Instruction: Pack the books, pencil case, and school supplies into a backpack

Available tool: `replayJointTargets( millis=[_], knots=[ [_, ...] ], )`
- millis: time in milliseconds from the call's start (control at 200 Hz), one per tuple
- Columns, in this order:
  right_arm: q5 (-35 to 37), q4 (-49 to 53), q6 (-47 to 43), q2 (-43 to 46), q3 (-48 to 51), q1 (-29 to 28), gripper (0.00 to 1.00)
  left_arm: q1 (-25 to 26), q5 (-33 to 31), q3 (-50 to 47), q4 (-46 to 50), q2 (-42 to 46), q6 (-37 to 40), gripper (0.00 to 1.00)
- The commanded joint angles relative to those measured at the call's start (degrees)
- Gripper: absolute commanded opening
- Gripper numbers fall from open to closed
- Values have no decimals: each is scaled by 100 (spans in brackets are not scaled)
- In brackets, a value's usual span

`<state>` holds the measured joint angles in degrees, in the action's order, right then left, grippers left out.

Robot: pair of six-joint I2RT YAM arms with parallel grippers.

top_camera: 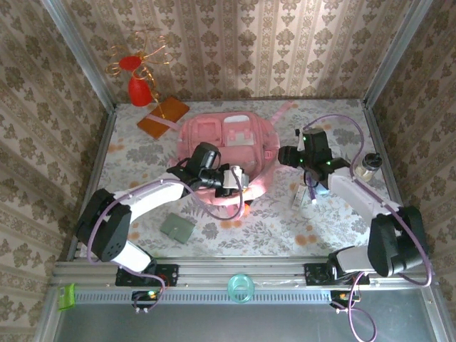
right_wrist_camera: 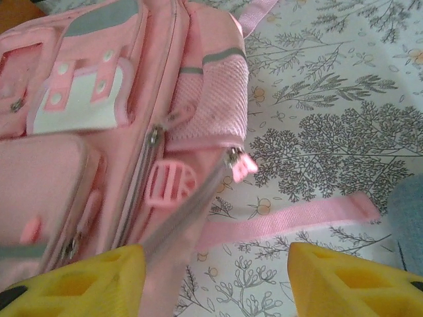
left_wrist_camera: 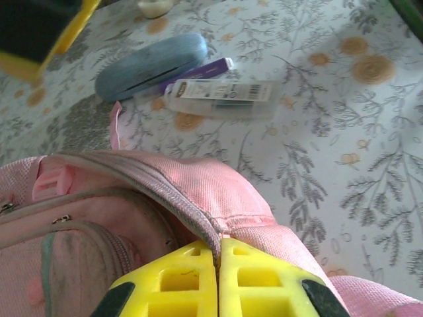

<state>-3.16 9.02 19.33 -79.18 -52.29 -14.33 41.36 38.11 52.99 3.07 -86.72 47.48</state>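
Observation:
The pink backpack (top_camera: 221, 139) lies flat in the middle of the table. My left gripper (top_camera: 239, 184) is at its near edge, and its yellow fingers (left_wrist_camera: 178, 277) are shut on the grey zipper edge of the backpack (left_wrist_camera: 218, 198). My right gripper (top_camera: 288, 155) hovers at the backpack's right side with its jaws open. In the right wrist view the backpack (right_wrist_camera: 99, 99) has a loose zipper edge running from the pull (right_wrist_camera: 241, 164) down to the left finger (right_wrist_camera: 73, 277). A blue-grey pencil case (left_wrist_camera: 151, 65) lies on the table with a clear packet of supplies (left_wrist_camera: 221, 99) and a purple pen (left_wrist_camera: 198, 71). The books are in view.
An orange-brown book (top_camera: 162, 116) with a gold wire stand sits at the back left. A grey-green book lies near the front left. A small jar (top_camera: 368, 167) stands at the right edge. A pink strap (right_wrist_camera: 291, 221) crosses the floral cloth.

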Motion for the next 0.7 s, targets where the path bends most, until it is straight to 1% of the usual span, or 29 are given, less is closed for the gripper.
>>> replayJointTargets(
  millis=[0,60,115,180,235,280,300,345,395,450,505,555,595,630,695],
  knots=[
    [-80,-162,121,-345,-378,-116,59,-212,-77,-249,17,532,110,3],
    [-82,-252,105,-512,-484,-233,59,-568,-345,-566,-158,807,-192,8],
    [-114,-324,86,-677,-582,-349,60,-876,-641,-869,-414,1049,-477,15],
    [-158,-350,52,-889,-732,-474,60,-1147,-1276,-1176,-756,1268,-723,16],
    [-155,-353,18,-1107,-876,-586,60,-1390,-1640,-1350,-955,1365,-887,21],
    [-180,-331,2,-1282,-1012,-659,60,-1484,-1905,-1424,-1060,1377,-1074,22],
    [-193,-330,0,-1355,-1068,-684,60,-1670,-1995,-1447,-1090,1369,-1158,22],
    [-203,-339,-30,-1507,-1186,-778,60,-1762,-2220,-1475,-1090,1372,-1343,27],
    [-186,-331,-71,-1679,-1345,-856,60,-1804,-2686,-1496,-1128,1406,-1730,31],
    [-137,-282,-136,-1858,-1555,-912,60,-1853,-3216,-1519,-1102,1535,-2259,37],
    [67,-163,-156,-2026,-1772,-935,60,-1877,-3536,-1609,-1098,1768,-2871,45],
    [295,-43,-180,-2158,-1945,-916,62,-1940,-3639,-1704,-1092,2003,-3577,53],
    [543,39,-208,-2278,-2059,-894,63,-1994,-3635,-1776,-1068,2189,-4182,62],
    [715,92,-209,-2409,-2170,-864,64,-2041,-3723,-1813,-1025,2283,-4832,68],
    [838,219,-124,-2676,-2374,-747,66,-2142,-3836,-1730,-681,2282,-6117,73]
  ],
)
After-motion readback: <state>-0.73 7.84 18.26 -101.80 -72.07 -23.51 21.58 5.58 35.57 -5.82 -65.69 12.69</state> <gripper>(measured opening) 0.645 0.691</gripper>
